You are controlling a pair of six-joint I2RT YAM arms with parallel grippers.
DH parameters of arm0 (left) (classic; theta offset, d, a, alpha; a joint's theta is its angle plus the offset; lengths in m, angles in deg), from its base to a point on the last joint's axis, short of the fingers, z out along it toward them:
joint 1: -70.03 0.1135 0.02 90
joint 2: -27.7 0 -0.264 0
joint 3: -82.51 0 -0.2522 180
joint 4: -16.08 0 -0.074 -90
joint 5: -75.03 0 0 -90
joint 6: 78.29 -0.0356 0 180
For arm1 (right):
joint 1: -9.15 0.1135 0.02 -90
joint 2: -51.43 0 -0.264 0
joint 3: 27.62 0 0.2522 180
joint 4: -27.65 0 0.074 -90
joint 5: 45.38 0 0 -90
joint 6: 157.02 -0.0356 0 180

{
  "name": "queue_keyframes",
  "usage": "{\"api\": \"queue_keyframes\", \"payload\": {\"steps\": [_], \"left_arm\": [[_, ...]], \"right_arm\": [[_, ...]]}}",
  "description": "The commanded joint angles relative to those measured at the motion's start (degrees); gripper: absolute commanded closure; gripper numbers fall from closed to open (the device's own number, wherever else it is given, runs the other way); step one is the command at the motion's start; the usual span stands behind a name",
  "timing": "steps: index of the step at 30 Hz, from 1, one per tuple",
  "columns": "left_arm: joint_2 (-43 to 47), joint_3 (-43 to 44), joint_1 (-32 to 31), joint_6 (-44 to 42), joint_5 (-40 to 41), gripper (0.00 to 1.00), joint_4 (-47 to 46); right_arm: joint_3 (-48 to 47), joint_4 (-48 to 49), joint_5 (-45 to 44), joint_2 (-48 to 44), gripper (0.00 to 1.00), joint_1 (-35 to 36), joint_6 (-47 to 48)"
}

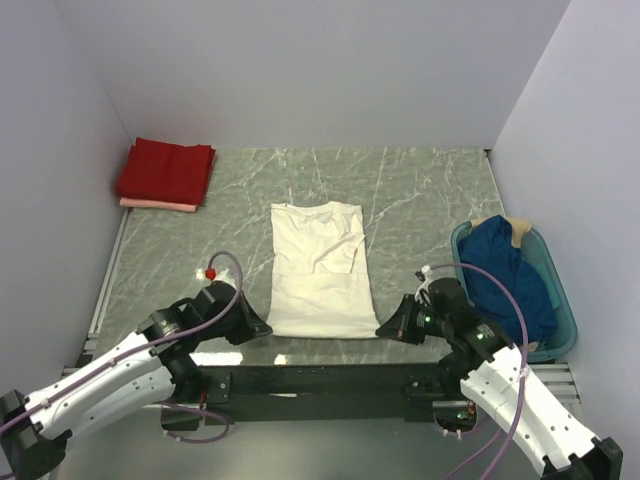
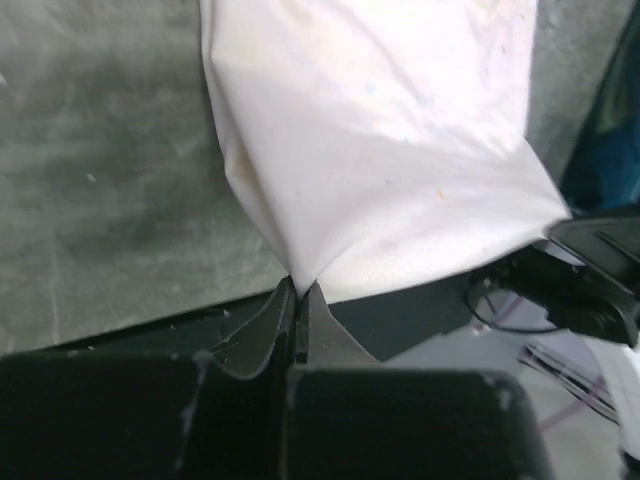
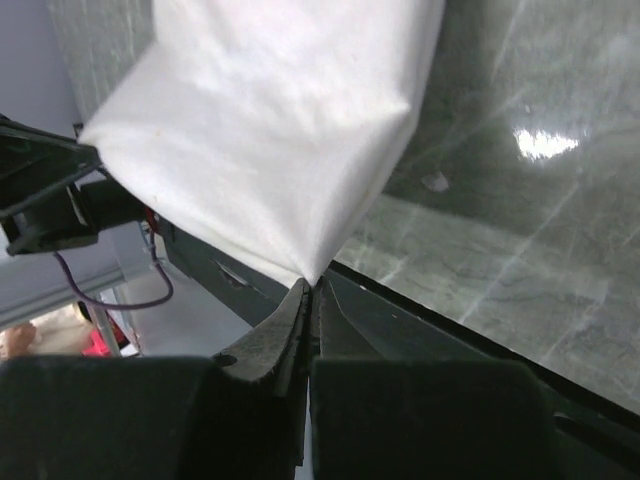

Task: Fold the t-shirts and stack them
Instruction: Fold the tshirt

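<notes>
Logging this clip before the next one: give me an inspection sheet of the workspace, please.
Surface: grey marbled table, no spills seen.
Job's things: cream shirt at centre, near edge lifted, sides folded in; red shirt folded on pink shirt, far left corner; blue shirt crumpled in the basket.
Clutter: teal basket at right edge; otherwise nothing seen.
End effectors: left end effector shut on the cream shirt's near left corner; right end effector shut on its near right corner.
Cables: purple cables loop off both arms, clear of the cloth.
Surroundings: plain pale walls on three sides.
</notes>
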Motion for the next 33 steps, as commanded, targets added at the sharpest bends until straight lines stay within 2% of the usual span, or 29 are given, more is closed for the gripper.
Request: {"api": "queue_keyframes", "payload": {"steps": [1,7,12,13,22,33], "left_arm": [[-4.64,5.34,-0.05,-3.59,6.75,0.99,-2.34],[-13.7,15.1,1.09,-11.49,10.37,0.99,-3.93],[-18.62,20.37,8.03,-16.16,6.25,0.99,-6.55],[-19.32,20.9,10.56,-17.47,5.46,0.99,-6.91],[-30.39,31.09,20.33,-24.16,0.35,0.99,-10.42],[-49.36,43.66,25.53,-24.25,-2.54,0.99,-16.76]], "right_arm": [[-6.03,3.7,-3.97,4.25,1.0,0.31,1.48],[-15.87,6.08,-8.98,13.21,1.0,0.22,3.94],[-21.85,8.53,-10.04,19.81,1.0,-1.18,5.7],[-22.64,8.98,-9.87,21.56,1.0,-1.71,6.22],[-32.49,14.51,-3.46,35.61,1.0,-10.85,8.6],[-45.93,18.21,0.77,54.17,1.0,-17.61,8.25]]}}
